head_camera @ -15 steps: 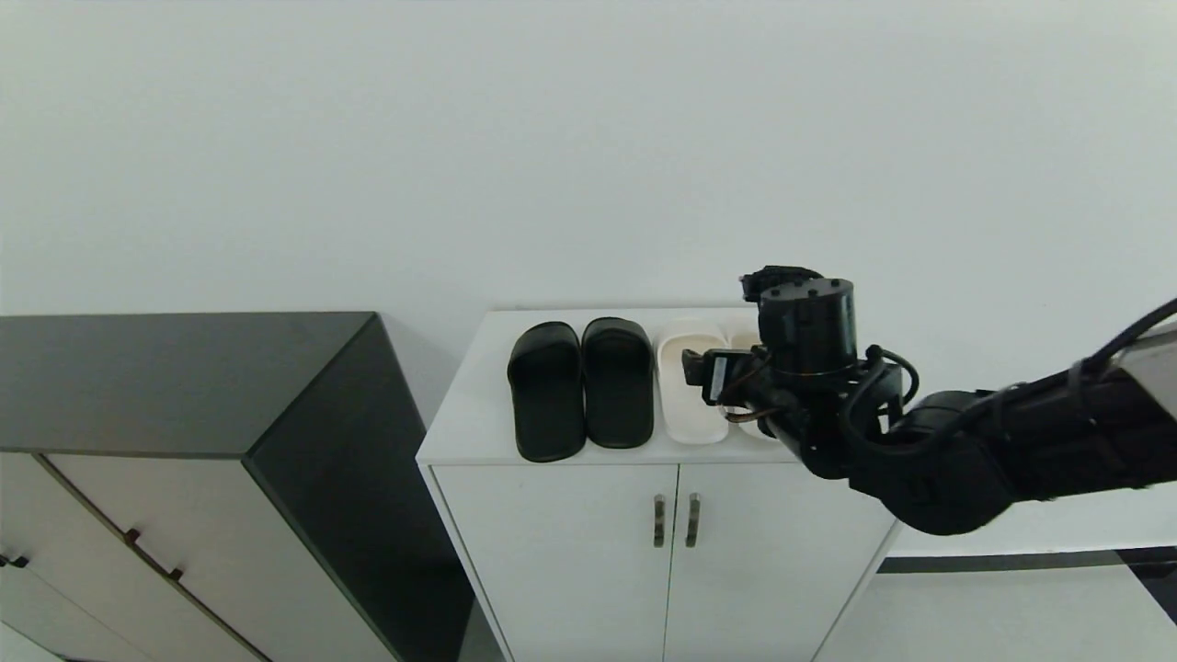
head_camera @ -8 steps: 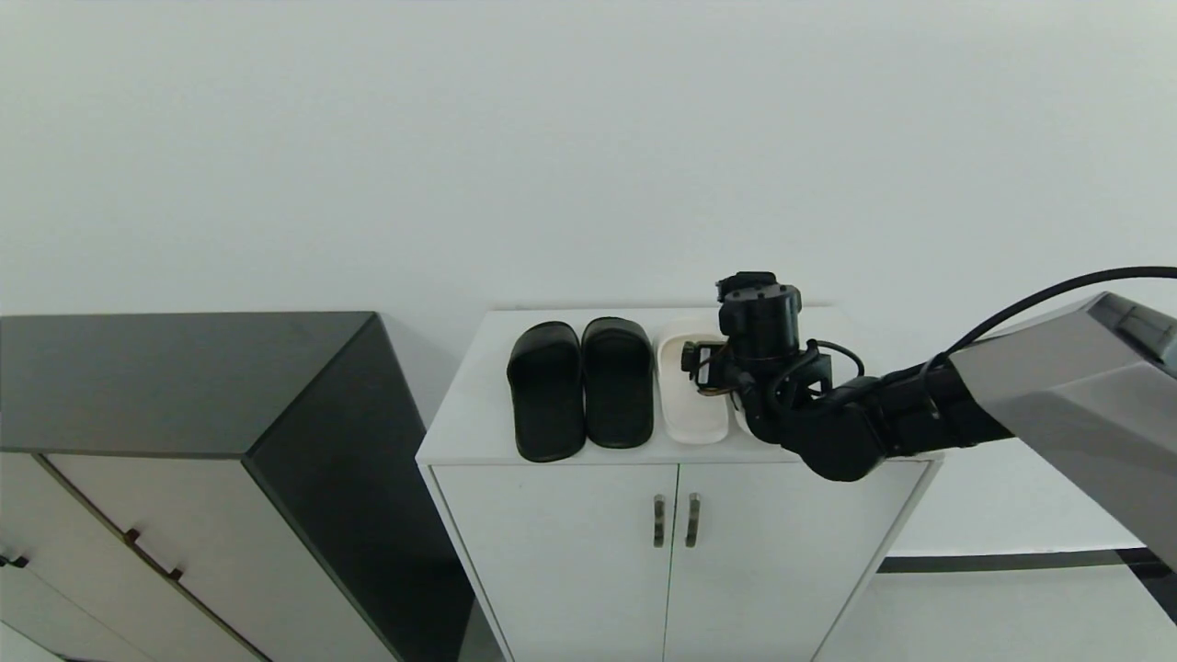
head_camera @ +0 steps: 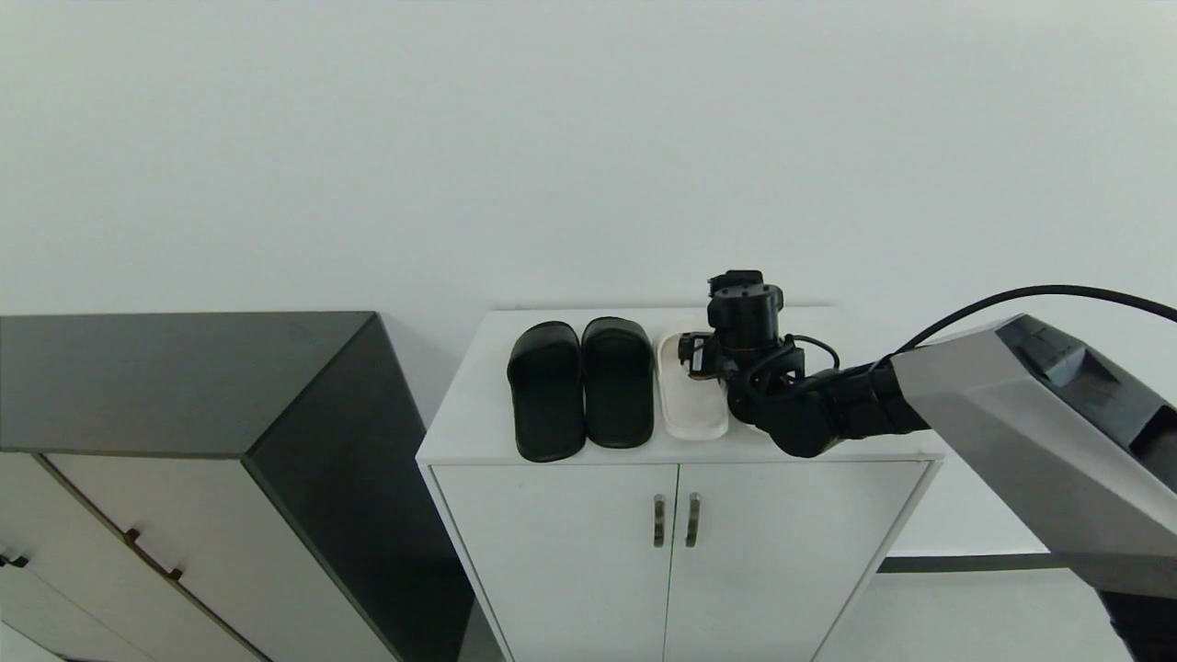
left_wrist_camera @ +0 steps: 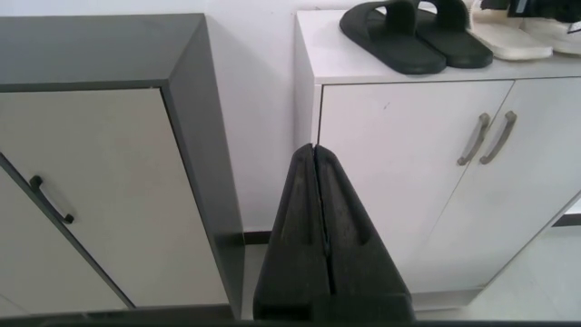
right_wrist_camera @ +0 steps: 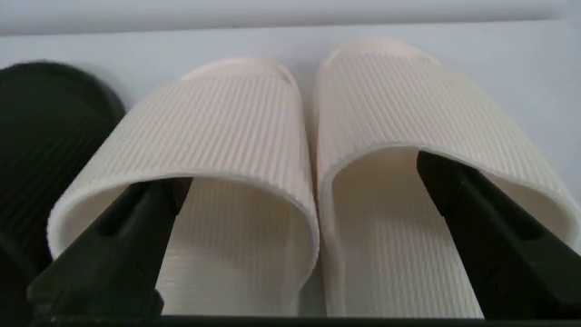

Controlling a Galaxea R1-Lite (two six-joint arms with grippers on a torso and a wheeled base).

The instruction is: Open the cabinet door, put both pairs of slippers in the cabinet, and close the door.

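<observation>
Black slippers [head_camera: 618,384] just beside white slippers [head_camera: 691,406]

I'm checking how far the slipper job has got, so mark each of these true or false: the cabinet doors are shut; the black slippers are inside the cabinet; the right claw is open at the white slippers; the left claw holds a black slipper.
1. The cabinet doors are shut. True.
2. The black slippers are inside the cabinet. False: they lie on its top, beside the white slippers.
3. The right claw is open, with one finger under each white slipper's strap. True.
4. The left claw holds a black slipper. False: it is shut on nothing, away from the slippers.
</observation>
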